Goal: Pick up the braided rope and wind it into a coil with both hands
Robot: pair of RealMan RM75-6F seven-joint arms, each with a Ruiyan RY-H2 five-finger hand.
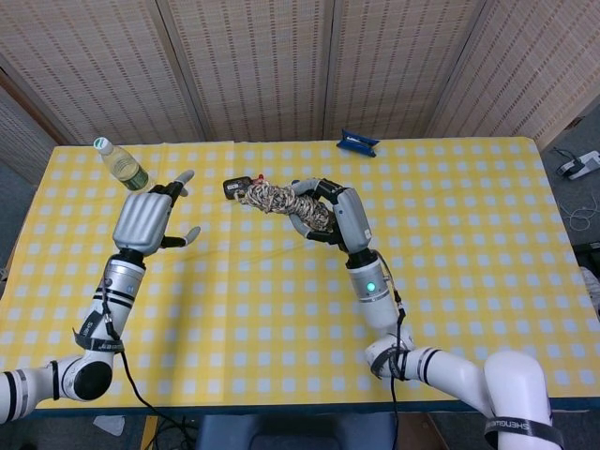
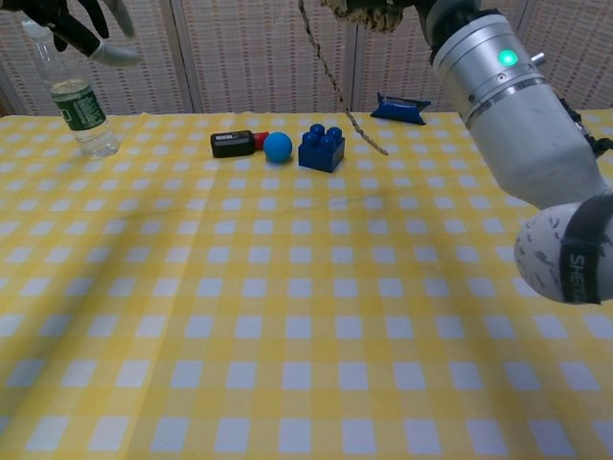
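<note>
My right hand (image 1: 341,214) is raised over the table's far middle and holds the braided rope (image 1: 281,201), a beige and brown bundle gripped between its fingers. In the chest view only the bottom of the rope bundle (image 2: 372,11) shows at the top edge. Its loose end (image 2: 337,88) hangs slanting down, the tip near the cloth beside the blue brick (image 2: 322,147). My left hand (image 1: 145,219) is to the left with fingers spread and nothing in it, well apart from the rope. The chest view shows the left hand (image 2: 79,21) at the top left corner.
A water bottle (image 1: 121,165) stands at the far left, close behind my left hand. A black device (image 2: 233,144), a blue ball (image 2: 278,146) and the blue brick lie in a row beneath the rope. A blue packet (image 1: 357,142) lies at the back edge.
</note>
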